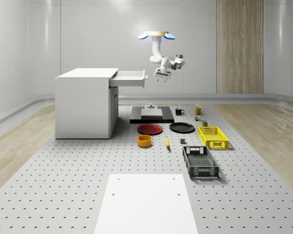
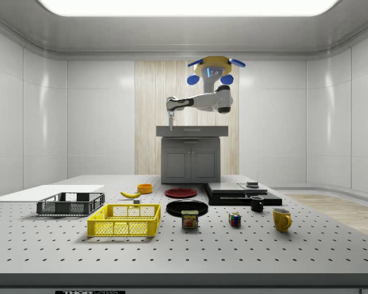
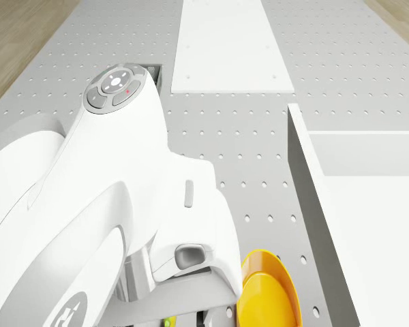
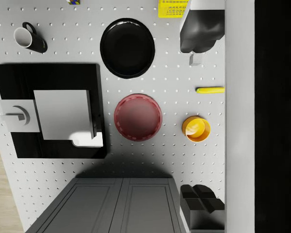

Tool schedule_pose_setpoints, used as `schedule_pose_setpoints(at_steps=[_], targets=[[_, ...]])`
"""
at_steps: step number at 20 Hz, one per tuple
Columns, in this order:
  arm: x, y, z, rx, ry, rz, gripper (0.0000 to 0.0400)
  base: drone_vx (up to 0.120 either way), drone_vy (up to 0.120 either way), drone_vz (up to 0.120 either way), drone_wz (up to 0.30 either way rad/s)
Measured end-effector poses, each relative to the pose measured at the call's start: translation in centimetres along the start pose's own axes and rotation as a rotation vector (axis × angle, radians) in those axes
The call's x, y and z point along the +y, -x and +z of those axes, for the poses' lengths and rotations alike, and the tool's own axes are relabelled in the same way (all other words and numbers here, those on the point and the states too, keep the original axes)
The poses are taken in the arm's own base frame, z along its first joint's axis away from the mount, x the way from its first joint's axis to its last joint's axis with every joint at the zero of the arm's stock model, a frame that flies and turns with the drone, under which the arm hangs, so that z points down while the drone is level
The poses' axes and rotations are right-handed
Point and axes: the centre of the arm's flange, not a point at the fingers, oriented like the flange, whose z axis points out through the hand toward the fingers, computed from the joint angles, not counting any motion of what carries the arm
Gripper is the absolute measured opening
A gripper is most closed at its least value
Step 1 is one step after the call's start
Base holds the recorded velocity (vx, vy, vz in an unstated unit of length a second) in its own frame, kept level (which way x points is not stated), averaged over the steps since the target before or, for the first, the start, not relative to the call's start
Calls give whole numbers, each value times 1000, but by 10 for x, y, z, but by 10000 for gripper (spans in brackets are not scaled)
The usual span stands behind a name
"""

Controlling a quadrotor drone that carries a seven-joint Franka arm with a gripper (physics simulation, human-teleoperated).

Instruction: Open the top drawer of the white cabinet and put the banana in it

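Hovering high over the table (image 1: 63,195), I've got the drone (image 1: 157,35) just past the white cabinet's (image 1: 85,105) pulled-out top drawer (image 1: 129,78), end effector (image 1: 162,76) at the drawer front's three o'clock, holding nothing; I can't tell its finger gap. Banana (image 1: 167,142) lies on the table at the orange bowl's (image 1: 144,141) three o'clock.

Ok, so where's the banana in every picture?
Whole-scene view: the banana lies on the table, just right of the orange bowl.
Side view: it lies just left of the orange bowl.
Drone view: a yellow sliver under the arm, near the bowl, may be it; cannot tell.
Wrist view: it lies close beside the bowl.
Shared landmark: the orange bowl.
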Motion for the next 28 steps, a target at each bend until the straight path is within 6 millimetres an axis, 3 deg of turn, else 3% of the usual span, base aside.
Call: schedule_pose_setpoints(at_steps=[4,12,21,28], targets=[[6,-6,0,-56,-58,0,400,120,20,-10,0],[10,-10,0,-96,-100,-1,400,120,0,-95,0],[11,-11,1,-106,-110,-1,400,120,102,0,0],[11,-11,1,-107,-112,-1,400,120,0,-120,0]])
